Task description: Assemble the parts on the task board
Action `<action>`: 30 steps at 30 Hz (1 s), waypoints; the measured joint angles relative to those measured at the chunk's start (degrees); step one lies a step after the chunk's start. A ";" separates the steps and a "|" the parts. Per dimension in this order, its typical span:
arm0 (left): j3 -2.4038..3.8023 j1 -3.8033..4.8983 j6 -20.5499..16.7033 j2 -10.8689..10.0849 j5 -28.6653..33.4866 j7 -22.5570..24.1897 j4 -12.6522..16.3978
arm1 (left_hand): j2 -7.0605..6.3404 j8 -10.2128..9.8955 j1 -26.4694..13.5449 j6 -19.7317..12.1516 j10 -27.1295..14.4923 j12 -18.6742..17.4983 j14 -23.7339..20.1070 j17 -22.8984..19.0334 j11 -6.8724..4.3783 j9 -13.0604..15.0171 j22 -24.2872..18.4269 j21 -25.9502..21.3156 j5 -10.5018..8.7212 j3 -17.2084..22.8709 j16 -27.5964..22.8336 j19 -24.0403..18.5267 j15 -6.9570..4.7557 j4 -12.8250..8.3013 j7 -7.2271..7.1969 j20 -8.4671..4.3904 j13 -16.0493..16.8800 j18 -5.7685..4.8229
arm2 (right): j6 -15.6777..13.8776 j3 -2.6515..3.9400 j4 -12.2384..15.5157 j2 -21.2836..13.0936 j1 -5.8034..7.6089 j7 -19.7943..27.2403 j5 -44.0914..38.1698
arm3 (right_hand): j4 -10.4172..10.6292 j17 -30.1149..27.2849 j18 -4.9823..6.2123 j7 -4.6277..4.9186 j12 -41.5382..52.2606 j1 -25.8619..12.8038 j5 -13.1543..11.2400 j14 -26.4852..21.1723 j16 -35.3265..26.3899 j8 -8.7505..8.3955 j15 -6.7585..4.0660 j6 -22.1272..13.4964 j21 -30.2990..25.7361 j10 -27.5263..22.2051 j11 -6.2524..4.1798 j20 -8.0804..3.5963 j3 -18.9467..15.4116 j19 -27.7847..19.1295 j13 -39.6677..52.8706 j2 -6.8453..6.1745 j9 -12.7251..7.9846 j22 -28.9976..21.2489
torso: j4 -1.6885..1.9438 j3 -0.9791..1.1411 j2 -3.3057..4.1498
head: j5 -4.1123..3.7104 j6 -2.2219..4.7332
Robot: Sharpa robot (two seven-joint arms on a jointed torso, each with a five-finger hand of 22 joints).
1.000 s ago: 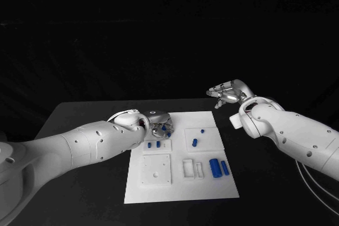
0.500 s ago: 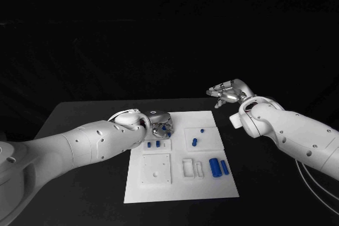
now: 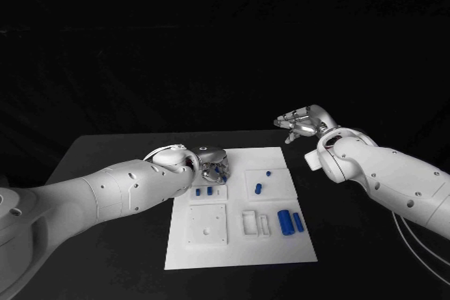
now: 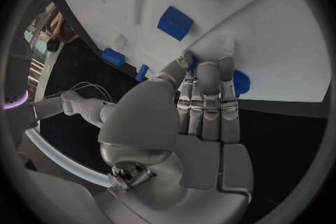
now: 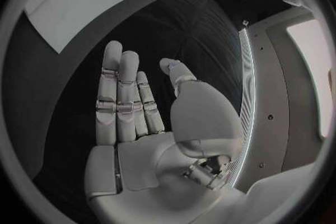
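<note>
The white task board lies in the middle of the black table. My left hand hovers over its far left corner, fingers curled round a small blue part. Just below the hand, two small blue parts stand in a raised square. Two more blue parts sit on the square to the right. A pair of longer blue cylinders lies near the board's right edge. My right hand is raised beyond the board's far right corner, fingers spread and holding nothing, as the right wrist view confirms.
A white square plate with small holes and a white open frame sit on the board's near half. Bare black table surrounds the board on both sides. My thick white forearms cross the table's left and right.
The left hand has turned very slightly over the board's far left corner, still holding the blue part. The right arm has not moved.
</note>
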 measured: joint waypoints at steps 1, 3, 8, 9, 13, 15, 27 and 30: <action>-0.01 -0.01 -0.09 -0.05 0.00 0.00 0.01 | 0.13 0.00 0.13 0.13 0.04 0.00 0.11 0.03 -0.03 0.01 -0.01 0.21 0.05 -0.15 0.00 0.00 0.11 -0.15 0.12 0.00 0.00 0.00 | 0.00 0.00 0.00 0.00 0.00 0.00 0.00 | 0.00 0.00 0.00 0.00 0.00 0.00 0.00 0.00 0.00 0.00 0.00 0.00 0.00 0.00 0.00 0.00 0.00 0.00 0.00 0.00 0.00 0.00 | 0.00 -0.01 0.00 | 0.02 0.02; -0.02 -0.03 -0.29 -0.17 0.00 0.00 0.08 | 0.33 0.02 0.08 0.59 0.54 -0.05 0.44 0.08 -0.14 0.02 -0.04 0.43 0.05 -0.30 0.09 0.01 -0.03 -0.30 0.04 0.00 0.00 0.00 | 0.00 0.00 0.00 0.01 0.00 0.01 0.01 | 0.00 0.00 0.00 0.00 0.00 0.00 0.00 0.00 0.00 0.00 0.00 0.00 0.00 0.00 0.00 0.00 0.00 0.00 0.00 0.00 0.00 0.00 | 0.01 -0.01 0.00 | 0.03 0.05; -0.05 -0.12 -1.04 -1.09 0.26 0.03 0.81 | 0.83 0.23 -0.27 0.85 0.74 -0.12 0.95 0.14 -0.28 0.04 -0.19 0.89 0.05 -0.53 0.21 0.20 -0.15 -1.01 0.01 -0.20 0.00 -0.03 | 0.00 0.00 0.00 0.01 0.00 0.04 0.02 | 0.00 0.00 0.00 0.00 0.00 0.00 0.00 0.00 0.00 0.00 0.00 0.00 0.00 0.00 0.00 0.00 0.00 0.00 0.00 0.00 0.00 0.00 | 0.02 -0.01 0.01 | -0.01 0.14; -0.05 -0.16 -1.25 -1.55 0.39 0.04 1.22 | 0.88 0.23 -0.32 0.85 0.74 -0.17 1.04 0.17 -0.28 0.11 -0.17 0.95 0.05 -0.40 0.21 0.20 -0.23 -1.14 0.01 -0.19 0.00 -0.03 | 0.00 0.00 0.00 0.01 0.00 0.04 0.02 | 0.00 0.00 0.00 0.00 0.00 0.00 0.00 0.00 0.00 0.00 0.00 0.00 0.00 0.00 0.00 0.00 0.00 0.00 0.00 0.00 0.00 0.00 | 0.02 -0.02 0.01 | -0.04 0.14; 0.22 -0.34 -1.85 -3.14 0.91 0.03 2.73 | 0.97 0.23 -0.42 0.85 0.74 0.02 1.05 0.25 -0.28 0.21 -0.15 1.06 0.04 -0.19 0.21 0.32 -0.24 -1.36 0.00 -0.31 -0.06 -0.05 | 0.00 0.00 -0.03 -0.06 0.00 0.05 0.04 | 0.00 0.00 -0.01 0.00 0.00 0.00 0.00 0.00 0.00 0.00 0.00 0.00 0.00 0.00 0.00 0.00 0.00 0.00 0.00 0.00 0.00 0.00 | 0.03 -0.05 0.01 | -0.06 0.14; 0.70 -0.41 -2.07 -3.67 1.17 0.00 3.34 | 0.97 0.23 -0.42 0.85 0.74 0.02 1.10 0.30 -0.28 0.21 -0.15 1.06 0.04 -0.19 0.21 0.40 -0.29 -1.36 0.00 -0.40 -0.06 -0.09 | -0.01 0.00 -0.05 -0.11 0.00 0.06 0.05 | 0.00 0.00 -0.01 0.00 0.00 0.00 0.00 0.00 0.00 0.00 0.00 0.00 0.00 0.00 0.00 0.00 0.00 0.00 0.00 0.00 0.00 0.00 | 0.10 -0.07 -0.02 | -0.07 0.16; 5.11 -0.05 -2.54 -8.83 4.08 -0.80 10.00 | 0.96 0.22 -0.42 0.84 0.73 0.02 1.10 0.31 -0.28 0.20 -0.15 1.06 0.03 -0.20 0.21 0.40 -0.29 -1.65 0.00 -0.40 -0.01 -0.18 | -0.01 0.00 -0.07 -0.43 0.00 0.11 0.10 | 0.00 0.01 -0.01 -0.01 0.00 0.00 0.00 0.00 0.00 0.00 0.00 0.00 0.00 0.00 0.00 0.00 0.00 0.00 0.00 0.00 0.00 0.01 | 0.18 -0.06 -0.08 | 0.27 0.38; 5.44 0.38 -2.13 -10.69 4.85 -1.30 12.06 | 0.95 0.22 -0.42 0.83 0.73 0.02 1.10 0.31 -0.27 0.19 -0.16 1.06 -0.07 -0.20 0.21 0.40 -0.29 -1.66 -0.01 -0.40 -0.01 -0.19 | -0.01 0.00 -0.08 -0.62 0.00 0.12 0.12 | 0.00 0.01 -0.01 0.00 0.00 0.00 0.00 0.00 0.00 0.00 0.00 0.00 0.00 0.00 0.00 0.00 0.00 0.00 0.00 0.00 0.00 0.01 | 0.23 -0.04 -0.08 | 0.38 0.36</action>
